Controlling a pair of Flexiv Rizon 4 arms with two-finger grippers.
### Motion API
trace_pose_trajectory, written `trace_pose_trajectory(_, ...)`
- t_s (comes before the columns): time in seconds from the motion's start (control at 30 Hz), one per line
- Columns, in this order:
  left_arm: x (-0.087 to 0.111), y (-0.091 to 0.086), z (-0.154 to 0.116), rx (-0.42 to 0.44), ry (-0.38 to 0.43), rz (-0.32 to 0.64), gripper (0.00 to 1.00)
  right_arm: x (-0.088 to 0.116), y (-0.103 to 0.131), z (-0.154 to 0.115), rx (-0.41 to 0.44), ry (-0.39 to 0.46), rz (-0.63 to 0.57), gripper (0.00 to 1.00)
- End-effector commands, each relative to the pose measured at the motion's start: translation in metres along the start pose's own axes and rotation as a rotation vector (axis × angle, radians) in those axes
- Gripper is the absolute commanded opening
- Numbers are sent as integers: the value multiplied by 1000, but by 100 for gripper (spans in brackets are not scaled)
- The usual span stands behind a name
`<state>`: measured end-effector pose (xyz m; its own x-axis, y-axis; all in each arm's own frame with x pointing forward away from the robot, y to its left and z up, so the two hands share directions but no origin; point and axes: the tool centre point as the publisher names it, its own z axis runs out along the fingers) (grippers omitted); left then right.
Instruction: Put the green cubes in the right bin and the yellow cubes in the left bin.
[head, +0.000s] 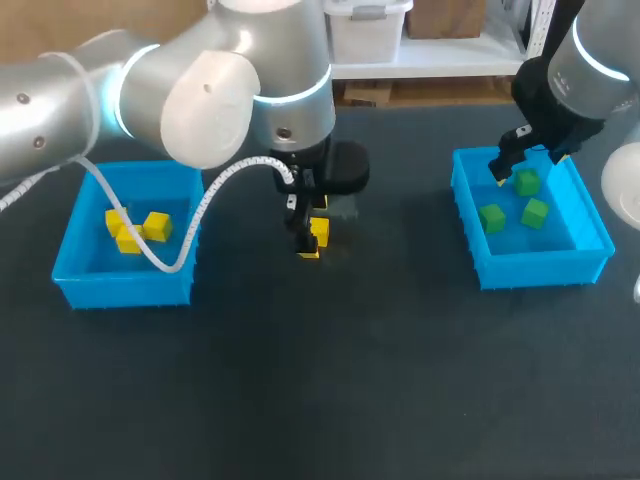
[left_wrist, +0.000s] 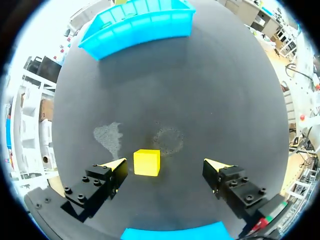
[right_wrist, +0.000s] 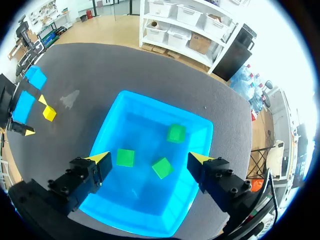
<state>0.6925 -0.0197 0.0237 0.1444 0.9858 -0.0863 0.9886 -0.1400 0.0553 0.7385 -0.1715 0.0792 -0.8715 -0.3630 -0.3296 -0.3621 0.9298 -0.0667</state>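
Observation:
A yellow cube (left_wrist: 147, 162) lies on the dark table between the fingers of my left gripper (left_wrist: 167, 167), nearer one fingertip (left_wrist: 118, 165); the fingers stand wide and do not touch it. In the head view this cube (head: 320, 231) is at mid-table under my left gripper (head: 311, 241). The left bin (head: 125, 290) holds yellow cubes (head: 155, 227). My right gripper (right_wrist: 150, 159) hangs open and empty over the right bin (right_wrist: 150, 107), which holds three green cubes (right_wrist: 125, 157) (right_wrist: 162, 167) (right_wrist: 176, 133). From the head view the right gripper (head: 524, 163) is above the bin's (head: 530, 268) far side.
A blue bin (left_wrist: 137, 22) stands ahead of my left gripper across open dark tabletop. A pale scuffed patch (left_wrist: 107, 136) marks the table beside the yellow cube. The front half of the table holds nothing.

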Motion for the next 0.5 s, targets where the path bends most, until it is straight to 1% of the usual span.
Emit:
trace_pose_trajectory(0.03, 0, 6, 5, 8, 0, 4, 100, 1, 0, 0, 1, -2, 1, 100)
trace_pose_trajectory(0.27, -5, 9, 14, 36, -8, 5, 100, 1, 0, 0, 1, -2, 1, 100)
trace_pose_trajectory(0.5, -5, 18, 18, 46, -5, 8, 100, 1, 0, 0, 1, -2, 1, 100)
